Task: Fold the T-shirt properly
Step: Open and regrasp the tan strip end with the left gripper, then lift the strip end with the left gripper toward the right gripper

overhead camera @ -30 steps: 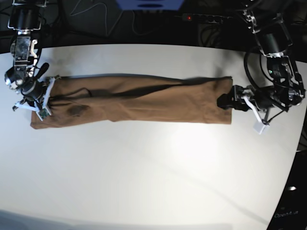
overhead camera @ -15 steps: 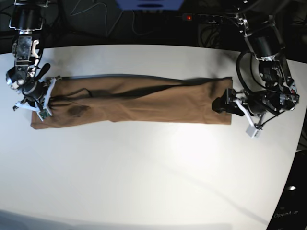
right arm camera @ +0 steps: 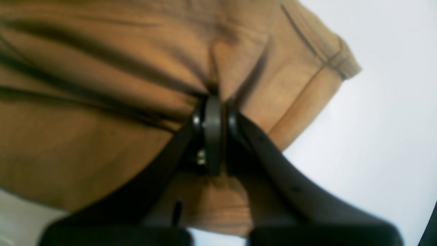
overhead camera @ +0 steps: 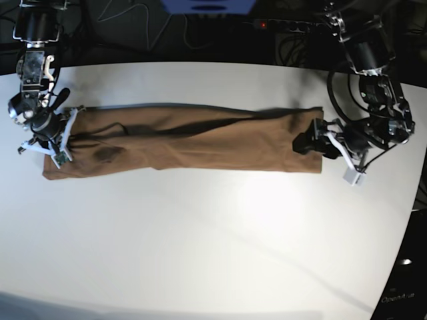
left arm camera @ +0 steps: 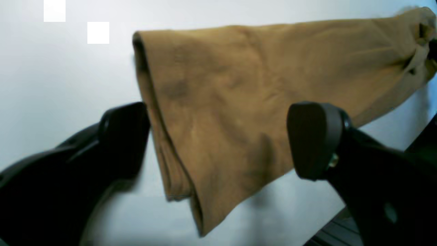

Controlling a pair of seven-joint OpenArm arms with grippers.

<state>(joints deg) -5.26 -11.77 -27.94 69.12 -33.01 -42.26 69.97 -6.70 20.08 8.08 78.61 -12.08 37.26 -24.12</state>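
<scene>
**Base view: 2 arms flank a folded tan shirt on a white table**

Base view shows the plain tan-brown, short-sleeved cotton T-shirt (overhead camera: 183, 141) lying as 1 long, narrow band across the far half of the white, round-edged table (overhead camera: 213, 247), its length running side to side. Shallow creases and a dark fold line cross the upper layer, and a darker patch sits near the end on the view's left.

At that end, the right gripper (overhead camera: 59, 137), black with white fittings, is clamped on the T-shirt's edge. The right wrist view (right arm camera: 213, 102) shows its 2 black fingers (right arm camera: 235, 123) pressed together with brown cloth bunched between them, wrinkles radiating from the pinch point. A stitched hem (right arm camera: 327, 61) runs beside the grip, near a corner of the cloth.

At the opposite end, the black left gripper (overhead camera: 308, 143) sits at the T-shirt's short edge. The left wrist view (left arm camera: 218, 136) shows its 2 rounded black fingers (left arm camera: 314, 136) spread wide apart, 1 on either side of the layered edge of the cloth (left arm camera: 239, 112). Neither is closed on it; whether the nearer finger touches the fabric cannot be told. The stacked layers of the fold are visible along that edge, resting on the pale tabletop (left arm camera: 68, 75).

Black cables (overhead camera: 133, 17) and a power strip with a red light (overhead camera: 283, 25) lie beyond the table's far rim.
</scene>
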